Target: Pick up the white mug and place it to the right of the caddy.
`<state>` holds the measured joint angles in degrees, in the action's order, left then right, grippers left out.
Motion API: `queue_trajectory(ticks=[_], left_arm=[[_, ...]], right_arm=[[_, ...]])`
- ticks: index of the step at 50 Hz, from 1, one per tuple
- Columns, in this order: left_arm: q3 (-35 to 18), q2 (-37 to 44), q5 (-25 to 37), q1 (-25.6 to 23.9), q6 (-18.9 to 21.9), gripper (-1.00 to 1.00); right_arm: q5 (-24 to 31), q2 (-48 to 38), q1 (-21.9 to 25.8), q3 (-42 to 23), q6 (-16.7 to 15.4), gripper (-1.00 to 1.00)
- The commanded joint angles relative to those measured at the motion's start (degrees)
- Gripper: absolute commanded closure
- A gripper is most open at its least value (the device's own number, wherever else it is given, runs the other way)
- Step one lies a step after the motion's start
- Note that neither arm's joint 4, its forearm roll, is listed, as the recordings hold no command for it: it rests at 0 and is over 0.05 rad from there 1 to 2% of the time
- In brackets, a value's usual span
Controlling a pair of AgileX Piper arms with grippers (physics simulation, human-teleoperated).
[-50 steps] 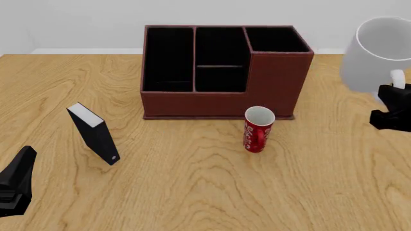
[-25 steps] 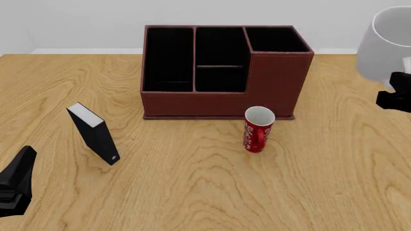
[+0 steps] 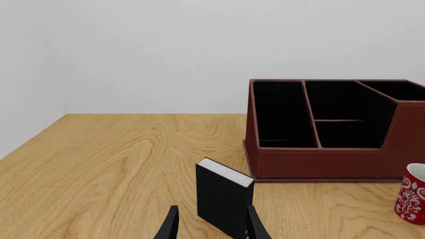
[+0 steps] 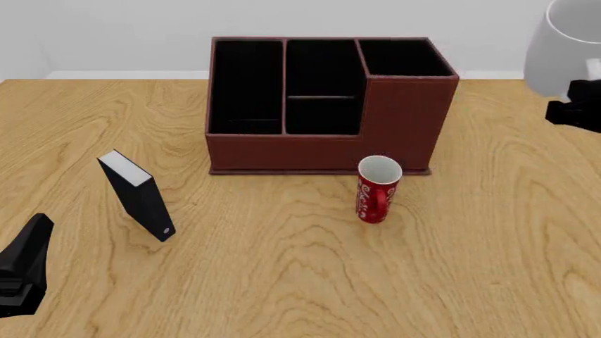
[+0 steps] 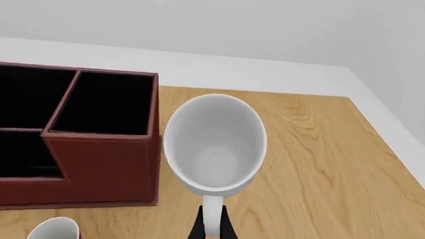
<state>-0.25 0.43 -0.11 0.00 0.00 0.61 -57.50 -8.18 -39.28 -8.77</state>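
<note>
My right end effector point(image 5: 211, 230) is pinching the white mug point(image 5: 214, 144) by its handle, and it's now carried further back, up in the air right of the caddy point(image 4: 329, 105), so lowering comes next I guess.

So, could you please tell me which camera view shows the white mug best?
The right wrist view: the whole white mug, its open mouth and its handle between the right gripper fingers. The front view cuts it off at the frame's top right corner; the left wrist view misses it entirely.
</note>
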Motion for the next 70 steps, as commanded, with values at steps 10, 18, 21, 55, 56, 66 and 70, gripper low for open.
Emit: queue_trajectory(ticks=[10, 18, 21, 55, 56, 66, 70], left_arm=[[0.0, 0.0, 0.0, 0.0, 0.0, -1.00], [0.0, 0.0, 0.0, 0.0, 0.0, -1.00], [0.0, 0.0, 0.0, 0.0, 0.0, -1.00], [0.0, 0.0, 0.0, 0.0, 0.0, -1.00], [0.0, 0.0, 0.0, 0.0, 0.0, -1.00], [0.0, 0.0, 0.0, 0.0, 0.0, -1.00], [0.0, 0.0, 0.0, 0.0, 0.0, -1.00]], right_arm=[[-3.2, -8.1, -0.3, -4.8, 1.5, 1.00], [-3.9, -10.8, -0.9, -6.4, 1.6, 1.00], [-4.3, -11.9, -1.0, -7.0, 2.0, 1.00], [-6.9, -25.0, -1.0, -13.9, 3.6, 1.00], [-7.1, -25.6, -1.0, -14.1, 3.4, 1.00], [-7.2, -28.6, -0.8, -16.6, 4.2, 1.00], [-7.2, -29.9, -0.9, -17.7, 4.2, 1.00]])
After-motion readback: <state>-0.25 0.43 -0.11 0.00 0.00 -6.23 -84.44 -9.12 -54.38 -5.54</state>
